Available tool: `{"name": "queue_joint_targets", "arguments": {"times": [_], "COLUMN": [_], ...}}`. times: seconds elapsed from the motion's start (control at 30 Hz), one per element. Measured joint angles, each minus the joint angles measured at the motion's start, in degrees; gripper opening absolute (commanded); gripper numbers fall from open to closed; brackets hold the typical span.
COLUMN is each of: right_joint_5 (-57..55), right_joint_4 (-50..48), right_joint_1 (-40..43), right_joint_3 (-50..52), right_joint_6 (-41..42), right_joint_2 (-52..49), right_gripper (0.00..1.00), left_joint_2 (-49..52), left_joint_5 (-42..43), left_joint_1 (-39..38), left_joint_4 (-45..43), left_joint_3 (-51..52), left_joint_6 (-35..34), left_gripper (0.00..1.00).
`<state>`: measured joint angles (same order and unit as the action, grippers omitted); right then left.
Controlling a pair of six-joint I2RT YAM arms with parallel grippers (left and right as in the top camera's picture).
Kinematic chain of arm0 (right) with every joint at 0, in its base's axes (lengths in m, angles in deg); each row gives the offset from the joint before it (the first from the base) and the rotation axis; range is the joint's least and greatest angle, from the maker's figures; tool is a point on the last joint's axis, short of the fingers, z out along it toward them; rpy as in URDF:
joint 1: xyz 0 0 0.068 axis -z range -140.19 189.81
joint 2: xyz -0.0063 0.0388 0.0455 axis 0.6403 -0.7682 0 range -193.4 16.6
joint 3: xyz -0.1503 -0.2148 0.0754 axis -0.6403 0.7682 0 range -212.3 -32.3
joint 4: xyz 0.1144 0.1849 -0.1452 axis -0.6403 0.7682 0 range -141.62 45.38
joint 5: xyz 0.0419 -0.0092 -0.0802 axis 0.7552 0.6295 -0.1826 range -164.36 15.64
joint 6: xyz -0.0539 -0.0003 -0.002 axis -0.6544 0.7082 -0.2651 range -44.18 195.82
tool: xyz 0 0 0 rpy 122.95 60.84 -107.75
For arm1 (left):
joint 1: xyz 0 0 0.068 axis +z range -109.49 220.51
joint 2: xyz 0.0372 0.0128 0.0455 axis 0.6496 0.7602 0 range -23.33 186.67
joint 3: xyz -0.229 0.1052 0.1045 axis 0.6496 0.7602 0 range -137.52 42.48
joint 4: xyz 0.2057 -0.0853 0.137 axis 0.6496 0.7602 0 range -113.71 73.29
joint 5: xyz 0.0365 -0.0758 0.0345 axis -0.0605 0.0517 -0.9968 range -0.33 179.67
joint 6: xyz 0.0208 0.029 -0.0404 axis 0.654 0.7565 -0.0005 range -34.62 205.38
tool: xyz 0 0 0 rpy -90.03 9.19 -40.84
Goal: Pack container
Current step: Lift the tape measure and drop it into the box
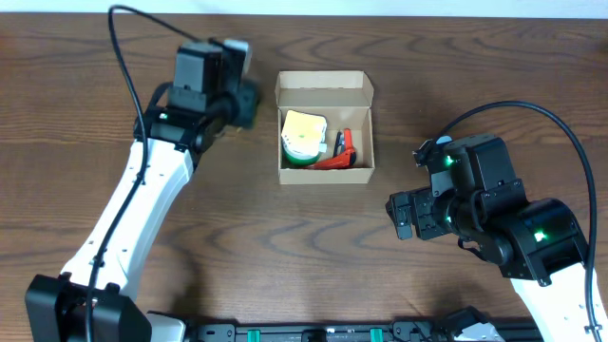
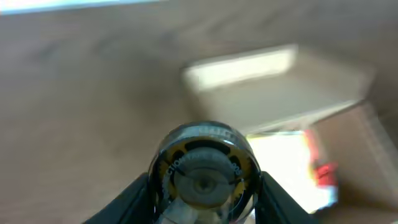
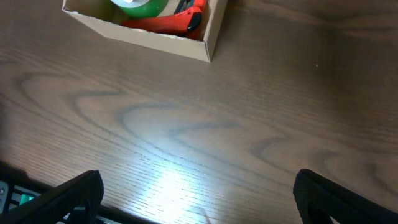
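Note:
The tan cardboard box (image 1: 325,171) stands open at the table's middle, flap lid raised at the back. Inside lie a yellow pad on a green tape roll (image 1: 304,142) and a red tool (image 1: 339,157). My left gripper (image 1: 244,103) is just left of the box and is shut on a clear tape roll (image 2: 205,171) with a yellow-and-black label. In the left wrist view the box (image 2: 273,99) is blurred ahead. My right gripper (image 1: 401,217) is open and empty, right of and nearer than the box. The right wrist view shows the box's near corner (image 3: 180,46) and wide-apart fingers (image 3: 199,199).
Dark wood table (image 1: 285,247) all around. A black rail (image 1: 313,332) runs along the front edge between the arm bases. Black cables loop above both arms.

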<state>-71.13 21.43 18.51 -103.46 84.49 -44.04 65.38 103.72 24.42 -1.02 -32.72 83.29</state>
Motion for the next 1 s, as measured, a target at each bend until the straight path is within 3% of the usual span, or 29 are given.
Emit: {"name": "queue_joint_targets", "arguments": {"times": [0.13, 0.23, 0.37, 0.53, 0.87, 1.0], "right_joint_5": [0.0, 0.0, 0.0, 0.0, 0.0, 0.0], "right_joint_4": [0.0, 0.0, 0.0, 0.0, 0.0, 0.0], "right_joint_1": [0.0, 0.0, 0.0, 0.0, 0.0, 0.0], "right_joint_3": [0.0, 0.0, 0.0, 0.0, 0.0, 0.0], "right_joint_6": [0.0, 0.0, 0.0, 0.0, 0.0, 0.0], "right_joint_2": [0.0, 0.0, 0.0, 0.0, 0.0, 0.0], "right_gripper": [0.99, 0.99, 0.99, 0.99, 0.99, 0.99], "left_joint_2": [0.2, 1.5, 5.7, 12.2, 15.5, 16.0], "left_joint_5": [2.8, 4.5, 6.2, 6.6, 6.6, 6.6], "left_joint_1": [-6.6, -12.9, -18.1, -18.9, -18.3, -18.1], "left_joint_4": [-6.2, -11.2, -13.5, -13.7, -13.8, -13.8], "left_joint_3": [-0.5, -0.6, -0.7, -0.6, -0.6, -0.6], "left_joint_6": [-4.3, -8.5, -13.0, -18.3, -23.1, -23.8], "left_gripper": [0.29, 0.24, 0.23, 0.23, 0.27, 0.56]}}
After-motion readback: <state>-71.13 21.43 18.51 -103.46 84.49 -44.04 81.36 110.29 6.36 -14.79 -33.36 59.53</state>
